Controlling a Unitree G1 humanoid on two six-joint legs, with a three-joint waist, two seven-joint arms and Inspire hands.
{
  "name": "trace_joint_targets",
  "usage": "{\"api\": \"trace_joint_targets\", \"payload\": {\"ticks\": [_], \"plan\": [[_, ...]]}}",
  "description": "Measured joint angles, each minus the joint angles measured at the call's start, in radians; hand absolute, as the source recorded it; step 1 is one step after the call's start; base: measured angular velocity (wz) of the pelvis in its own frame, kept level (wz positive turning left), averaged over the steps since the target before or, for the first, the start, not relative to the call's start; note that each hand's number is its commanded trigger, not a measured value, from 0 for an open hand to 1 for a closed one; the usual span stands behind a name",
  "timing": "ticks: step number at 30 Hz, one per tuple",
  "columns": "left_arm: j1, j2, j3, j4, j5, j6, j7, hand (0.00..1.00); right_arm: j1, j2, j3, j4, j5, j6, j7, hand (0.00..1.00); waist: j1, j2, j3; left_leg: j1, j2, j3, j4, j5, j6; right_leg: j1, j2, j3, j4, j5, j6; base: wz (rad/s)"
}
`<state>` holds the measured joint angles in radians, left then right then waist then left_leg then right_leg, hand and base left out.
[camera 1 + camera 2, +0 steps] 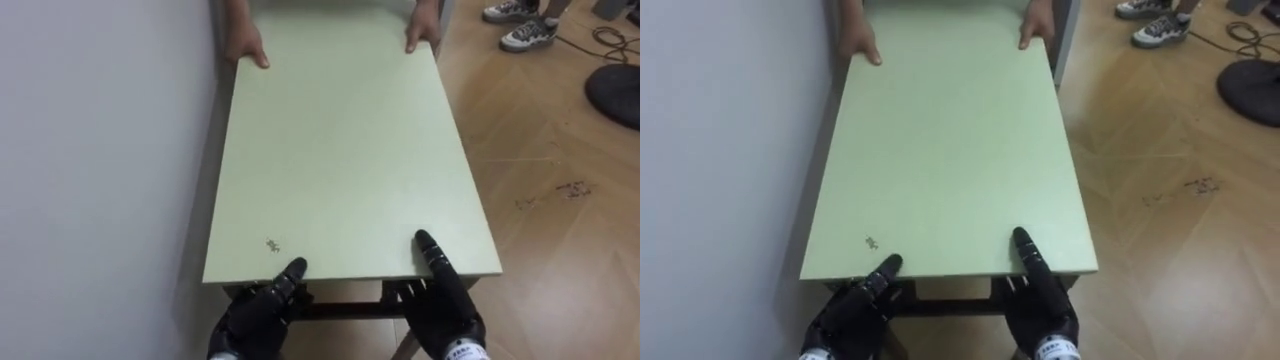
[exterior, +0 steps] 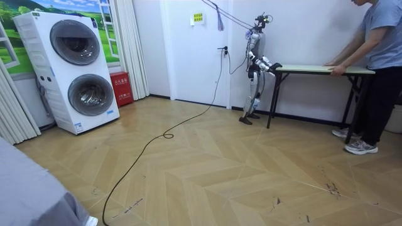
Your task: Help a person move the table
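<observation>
left robot hand (image 1: 258, 315) | right robot hand (image 1: 447, 305) | both clamp table (image 1: 340, 150) near edge, thumbs atop

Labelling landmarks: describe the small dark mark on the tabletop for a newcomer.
Find the pale green rectangular tabletop beside the light grey wall. At its near edge sits the robot's black left hand. Just beyond it lies a small dark scuff, the only blemish on that surface.

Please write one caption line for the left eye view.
Robot's left hand and right hand at the near edge of a pale green table, a person's hands holding the far end.
</observation>
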<state>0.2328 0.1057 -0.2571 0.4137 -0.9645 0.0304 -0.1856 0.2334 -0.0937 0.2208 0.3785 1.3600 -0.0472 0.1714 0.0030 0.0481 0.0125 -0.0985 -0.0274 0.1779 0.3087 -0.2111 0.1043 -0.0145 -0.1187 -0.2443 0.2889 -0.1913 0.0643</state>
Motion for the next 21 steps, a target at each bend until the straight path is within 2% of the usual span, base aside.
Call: {"api": "trace_joint_targets", "payload": {"ticks": [3, 9, 14, 21], "plan": [[-0.001, 0.008, 0.003, 0.025, 0.053, 0.0, -0.001, 0.0, 0.007, -0.004, -0.001, 0.0, 0.001, 0.006, 0.051, 0.0, -0.01, 0.007, -0.0044, 0.012, 0.001, 0.009, -0.007, 0.0, -0.001, 0.005, 0.001, 0.009, 0.0, 0.0, 0.0, -0.1], [-0.003, 0.029, 0.004, 0.052, 0.065, 0.004, -0.001, 0.0, 0.007, -0.013, -0.001, 0.001, 0.004, 0.028, 0.105, 0.0, -0.027, 0.001, -0.0002, 0.022, 0.0, 0.011, -0.008, 0.0, 0.0, 0.012, 0.001, 0.019, 0.0, 0.0, 0.0, -0.01], [-0.003, 0.03, 0.005, 0.08, 0.07, 0.008, -0.001, 0.0, 0.009, -0.014, -0.007, 0.004, 0.001, 0.05, 0.124, 0.0, -0.033, 0.002, 0.0013, 0.021, 0.0, 0.011, -0.008, 0.0, 0.0, 0.011, 0.001, 0.019, 0.001, 0.0, 0.0, 0.0], [-0.027, 0.031, 0.01, 0.127, 0.155, 0.008, -0.002, 0.0, 0.01, -0.031, -0.01, 0.02, -0.037, 0.062, 0.16, 0.0, -0.038, 0.002, 0.0016, 0.02, 0.0, 0.011, -0.008, -0.003, -0.002, 0.014, 0.001, 0.015, 0.0, 0.0, 0.001, 0.0]]}}
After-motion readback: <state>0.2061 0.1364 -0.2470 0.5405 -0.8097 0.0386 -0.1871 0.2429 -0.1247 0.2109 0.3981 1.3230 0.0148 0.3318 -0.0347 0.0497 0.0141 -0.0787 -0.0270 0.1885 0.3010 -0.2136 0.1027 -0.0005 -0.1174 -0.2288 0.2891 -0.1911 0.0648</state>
